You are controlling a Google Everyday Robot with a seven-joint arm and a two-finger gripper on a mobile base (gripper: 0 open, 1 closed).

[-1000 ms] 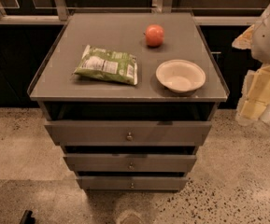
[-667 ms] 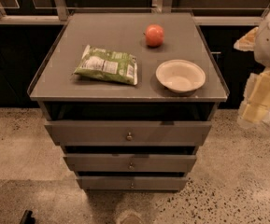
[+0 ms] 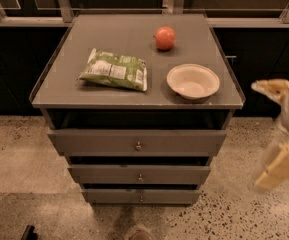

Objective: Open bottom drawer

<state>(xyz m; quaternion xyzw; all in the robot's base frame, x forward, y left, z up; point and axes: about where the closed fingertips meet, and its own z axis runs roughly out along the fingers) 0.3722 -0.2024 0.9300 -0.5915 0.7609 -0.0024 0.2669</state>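
Note:
The grey cabinet has three drawer fronts stacked below its top. The bottom drawer (image 3: 140,196) is the slimmest front, lowest, just above the floor, with a small round metal knob (image 3: 141,199) at its centre. It sits about flush with the fronts above. My gripper (image 3: 278,166) is at the right edge of the camera view, blurred, well to the right of the cabinet and apart from it, at about the height of the top drawer.
A red apple (image 3: 165,38), a green snack bag (image 3: 115,70) and a white bowl (image 3: 193,81) lie on the cabinet top (image 3: 59,86). The top drawer (image 3: 136,143) and middle drawer (image 3: 139,174) sit above the bottom one. The floor is speckled terrazzo (image 3: 14,154). A railing and dark cabinets are behind.
My arm and gripper at the right have dropped lower, from beside the cabinet top to beside the drawers. The cabinet and the things on it have not moved.

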